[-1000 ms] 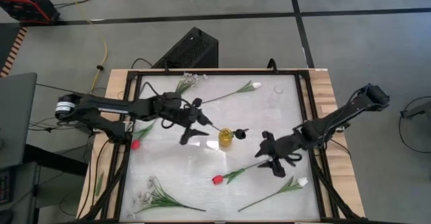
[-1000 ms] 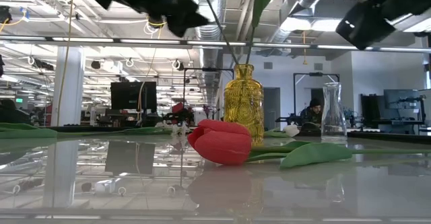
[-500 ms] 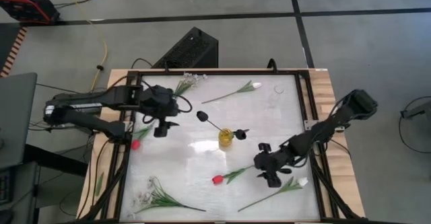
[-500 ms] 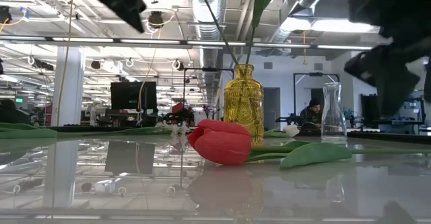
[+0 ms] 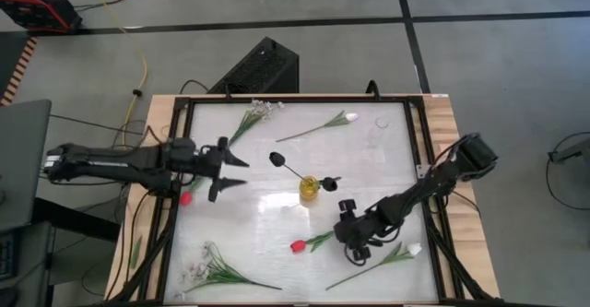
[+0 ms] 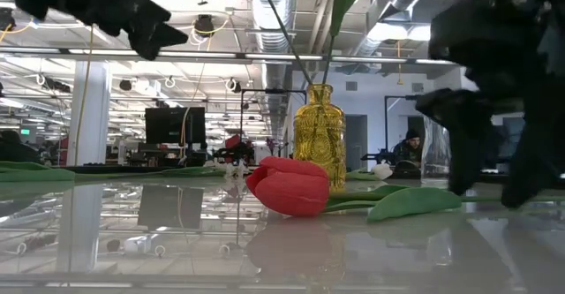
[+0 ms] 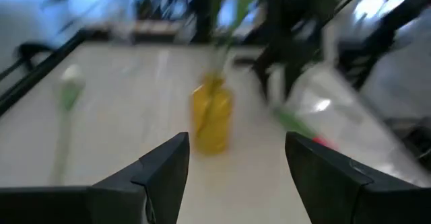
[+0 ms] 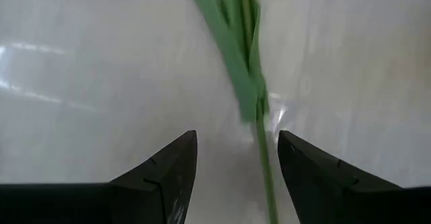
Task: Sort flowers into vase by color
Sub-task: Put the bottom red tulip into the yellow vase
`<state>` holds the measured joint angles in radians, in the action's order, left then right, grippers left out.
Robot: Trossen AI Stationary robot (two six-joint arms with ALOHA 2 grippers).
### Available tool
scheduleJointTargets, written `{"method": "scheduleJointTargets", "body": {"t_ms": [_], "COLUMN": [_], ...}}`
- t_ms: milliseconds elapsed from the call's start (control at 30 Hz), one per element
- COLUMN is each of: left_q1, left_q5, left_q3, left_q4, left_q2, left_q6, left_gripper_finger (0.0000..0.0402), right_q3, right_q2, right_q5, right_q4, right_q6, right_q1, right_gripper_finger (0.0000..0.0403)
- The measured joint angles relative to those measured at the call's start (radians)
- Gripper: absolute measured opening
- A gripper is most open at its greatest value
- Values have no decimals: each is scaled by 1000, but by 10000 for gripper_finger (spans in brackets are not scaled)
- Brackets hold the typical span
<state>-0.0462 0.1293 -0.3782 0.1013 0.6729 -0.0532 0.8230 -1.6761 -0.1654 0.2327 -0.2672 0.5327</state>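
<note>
Fingers of the right gripper are spread open over the thin green stem of the red tulip lying near the table's front edge, best held softly mid-stem.

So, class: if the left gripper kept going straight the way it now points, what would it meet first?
Probably the yellow vase: the left wrist view shows it dead ahead between the open left gripper jaws, with bare table between. Depth is uncertain, though.
</note>
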Motion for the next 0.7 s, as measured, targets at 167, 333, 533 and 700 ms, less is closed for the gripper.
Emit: {"method": "scheduleJointTargets", "body": {"t_ms": [167,333,533,700], "left_q1": [35,75,154,179], "left_q5": [20,20,15,12], "left_q3": [149,184,185,185], "left_q4": [316,459,546,659], "left_q2": [14,56,156,286], "left_q6": [-61,-101,-68,-26], "left_gripper_finger": [233,233,233,233], "right_q3": [7,3,-9,-3], "right_q2": [-44,-40,32,83], "right_q5": [-1,12,-75,-163], "right_q4": [83,68,6,-283], "right_q6": [-97,-107,-102,47], "right_q1": [-9,1,29,27], "right_gripper_finger": [203,84,25,18]}}
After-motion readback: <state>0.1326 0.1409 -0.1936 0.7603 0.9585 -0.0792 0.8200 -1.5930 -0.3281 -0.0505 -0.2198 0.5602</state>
